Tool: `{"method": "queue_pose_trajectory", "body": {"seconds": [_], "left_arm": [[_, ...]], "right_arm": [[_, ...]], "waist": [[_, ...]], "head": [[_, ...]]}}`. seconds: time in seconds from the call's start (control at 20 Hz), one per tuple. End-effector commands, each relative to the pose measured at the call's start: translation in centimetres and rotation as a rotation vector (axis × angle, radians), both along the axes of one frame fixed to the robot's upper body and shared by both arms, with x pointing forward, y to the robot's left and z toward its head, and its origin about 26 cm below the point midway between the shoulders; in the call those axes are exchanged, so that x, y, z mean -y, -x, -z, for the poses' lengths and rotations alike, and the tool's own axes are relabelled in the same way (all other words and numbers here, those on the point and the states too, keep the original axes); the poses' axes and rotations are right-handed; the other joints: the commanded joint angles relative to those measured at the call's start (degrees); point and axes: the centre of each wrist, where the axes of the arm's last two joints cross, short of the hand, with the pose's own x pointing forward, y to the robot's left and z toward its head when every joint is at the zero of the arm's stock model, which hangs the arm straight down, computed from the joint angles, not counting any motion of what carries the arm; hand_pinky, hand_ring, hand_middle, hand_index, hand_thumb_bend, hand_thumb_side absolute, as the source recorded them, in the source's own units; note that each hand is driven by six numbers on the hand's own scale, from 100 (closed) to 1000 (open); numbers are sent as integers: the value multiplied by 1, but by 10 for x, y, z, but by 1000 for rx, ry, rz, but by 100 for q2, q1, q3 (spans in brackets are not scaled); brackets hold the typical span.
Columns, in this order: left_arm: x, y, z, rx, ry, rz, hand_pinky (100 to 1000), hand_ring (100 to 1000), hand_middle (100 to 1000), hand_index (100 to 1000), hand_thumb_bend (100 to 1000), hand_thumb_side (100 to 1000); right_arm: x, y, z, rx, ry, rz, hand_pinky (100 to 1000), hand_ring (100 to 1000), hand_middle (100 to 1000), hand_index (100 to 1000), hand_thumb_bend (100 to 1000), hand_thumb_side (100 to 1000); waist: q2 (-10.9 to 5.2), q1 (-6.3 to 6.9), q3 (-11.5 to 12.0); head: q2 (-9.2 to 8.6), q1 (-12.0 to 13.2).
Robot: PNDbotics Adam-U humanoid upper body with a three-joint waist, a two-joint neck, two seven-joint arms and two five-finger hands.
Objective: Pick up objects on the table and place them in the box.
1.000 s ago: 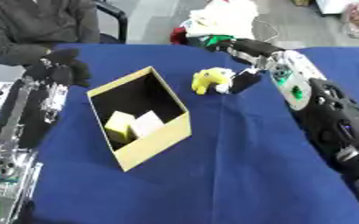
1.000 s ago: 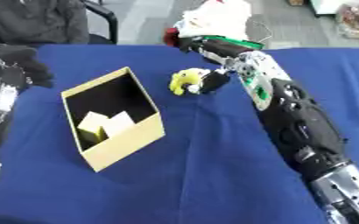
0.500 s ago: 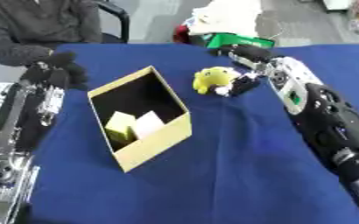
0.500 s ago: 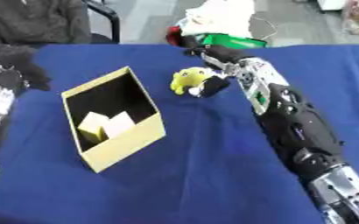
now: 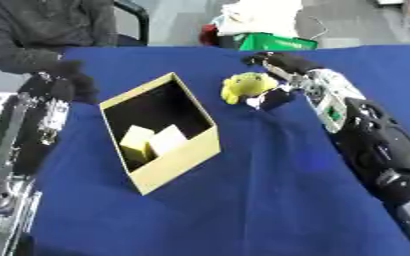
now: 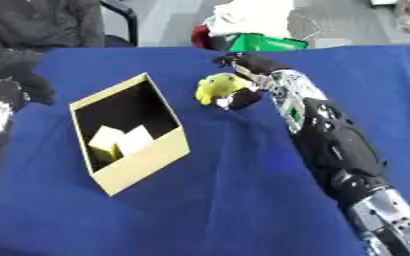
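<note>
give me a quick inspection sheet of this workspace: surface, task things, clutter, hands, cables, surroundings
surface: blue cloth covers the table, wrinkled near the toy
job's things: open yellow box left of centre, two pale blocks inside; yellow soft toy on the cloth, right of the box
clutter: green and white items at the far edge
hands: right hand at the toy, fingers curled about it; left hand beside the box's left side, fingers unclear
cables: nothing seen
surroundings: a seated person's dark sleeve at far left, a chair behind

Light is even and quite bright. Both views are soft and blurred, most at the far edge. The box (image 5: 161, 135) inside is dark with shadow.
</note>
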Motion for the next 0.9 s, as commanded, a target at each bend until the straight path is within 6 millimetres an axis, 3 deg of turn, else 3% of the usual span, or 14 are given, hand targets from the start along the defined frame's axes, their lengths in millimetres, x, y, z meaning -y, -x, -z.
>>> {"method": "queue_pose_trajectory", "body": {"seconds": [0.05, 0.5, 0.7, 0.9], "left_arm": [[0, -1, -8, 28, -6, 5, 629, 647, 618, 824, 112, 690], [0, -1, -9, 29, -6, 7, 629, 647, 618, 824, 110, 692], [0, -1, -9, 29, -6, 6, 630, 648, 618, 824, 110, 693], [0, -1, -9, 30, -6, 6, 630, 648, 618, 823, 109, 693]], "right_arm": [[2, -2, -8, 39, 0, 13, 833, 922, 799, 928, 250, 460], [9, -3, 3, 32, 4, 51, 826, 906, 743, 881, 190, 427], [10, -3, 6, 13, 19, 52, 825, 898, 708, 843, 100, 339], [10, -3, 7, 6, 28, 53, 813, 872, 600, 754, 100, 238]], "waist": [[-81, 8, 22], [-61, 8, -1], [-56, 7, -25], [-59, 11, -36]], "head": [[-32, -21], [-50, -22], [-62, -21], [-69, -23]]}}
